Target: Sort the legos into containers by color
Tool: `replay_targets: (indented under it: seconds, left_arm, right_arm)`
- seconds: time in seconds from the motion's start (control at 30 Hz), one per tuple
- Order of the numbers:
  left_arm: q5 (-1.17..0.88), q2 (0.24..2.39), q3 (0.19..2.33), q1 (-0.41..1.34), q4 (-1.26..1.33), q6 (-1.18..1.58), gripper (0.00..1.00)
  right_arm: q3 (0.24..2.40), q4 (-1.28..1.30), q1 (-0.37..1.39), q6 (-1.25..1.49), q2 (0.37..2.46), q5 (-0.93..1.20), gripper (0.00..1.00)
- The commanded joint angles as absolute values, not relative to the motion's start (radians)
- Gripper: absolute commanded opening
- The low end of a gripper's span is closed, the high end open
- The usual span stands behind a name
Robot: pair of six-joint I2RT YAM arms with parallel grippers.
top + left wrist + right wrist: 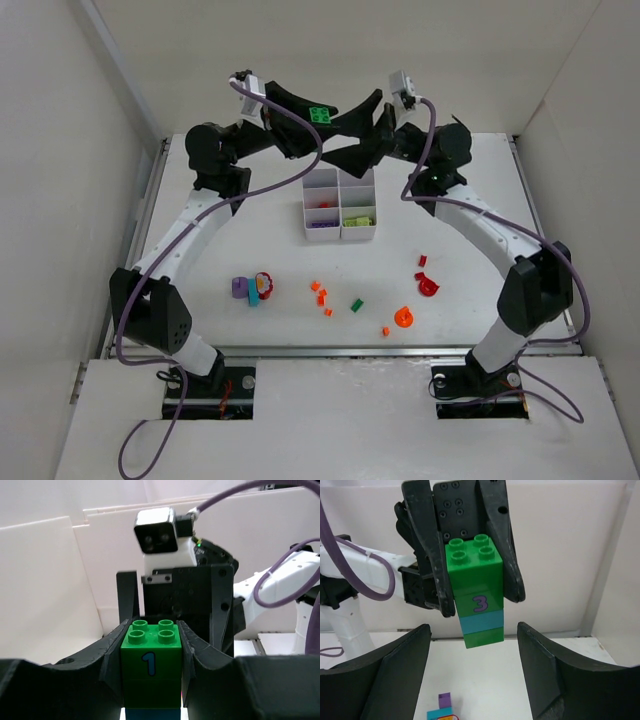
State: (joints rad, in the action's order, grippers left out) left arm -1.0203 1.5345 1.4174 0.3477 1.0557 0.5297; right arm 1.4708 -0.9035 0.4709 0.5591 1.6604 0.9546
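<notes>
Above the far middle of the white desk, the left claw clamps a brick stack between its black fingers, lifted well clear of the surface. The stack's top brick is bright green with four round studs; one side carries a blue "1" and the opposite side a purple "3". A thin teal layer sits beneath it, with another green layer at the bottom.

On the desk's left half lies a small clump of purple, teal and red pieces. Just right of it are a few scattered orange bits and one dark green brick.

The white six-compartment tray stands at the centre, just below the raised stack in the top view. Purple pieces show in its left compartment nearest the arm bases and lime green pieces in the right one beside it. A speck of red lies in the middle-left compartment.

Further right rest a round orange piece and red pieces.

The right claw faces the stack with its fingers spread wide apart, touching nothing.
</notes>
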Motion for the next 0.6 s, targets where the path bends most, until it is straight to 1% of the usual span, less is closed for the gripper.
replay_targets:
  seconds: [0.0,0.13,0.2,0.27,0.5,0.57]
  left_arm:
    - [-0.996,1.526,1.477,0.357,1.137,0.546,0.0]
    - [-0.986,1.526,1.486,0.367,1.147,0.546,0.0]
    - [-0.986,1.537,1.497,0.377,1.147,0.546,0.0]
    - [-0.986,1.537,1.497,0.377,1.147,0.557,0.0]
    - [-0.977,1.528,1.451,0.377,1.147,0.557,0.0]
    - [-0.977,1.528,1.451,0.377,1.147,0.557,0.0]
  right_arm:
    - [1.508,-1.002,0.491,0.604,1.675,0.985,0.75]
    - [1.517,-1.011,0.491,0.623,1.694,0.965,0.73]
    - [1.529,-1.052,0.491,0.658,1.713,0.965,0.7]
    - [1.539,-1.106,0.491,0.682,1.724,0.956,0.68]
    - [1.558,-1.166,0.491,0.736,1.743,0.936,0.68]
    - [1.559,-1.166,0.491,0.747,1.752,0.936,0.64]
